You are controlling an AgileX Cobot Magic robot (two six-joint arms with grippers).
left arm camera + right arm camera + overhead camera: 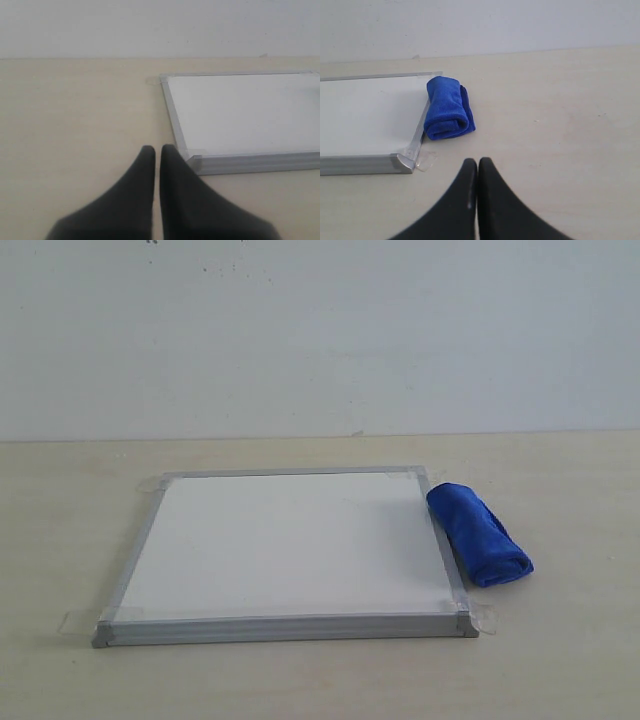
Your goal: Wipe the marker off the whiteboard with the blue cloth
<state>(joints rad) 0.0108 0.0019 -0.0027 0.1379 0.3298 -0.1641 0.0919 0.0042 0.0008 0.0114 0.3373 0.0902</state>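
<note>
Pale desk (560, 670), white wall (320, 330) behind: the whiteboard (290, 550) lies flat, the blue cloth (478, 535) rolled along its right edge, seemingly touching. Left wrist: my left pincer (157, 150) is pressed together by a board corner. Right wrist: my right pincer (478, 162) is together too, near the cloth.

The left gripper (157, 149) and the right gripper (477, 161) each point forward and slightly down, their dark tapering jaws pressed together with only a hairline seam between them, clasping nothing.
</note>
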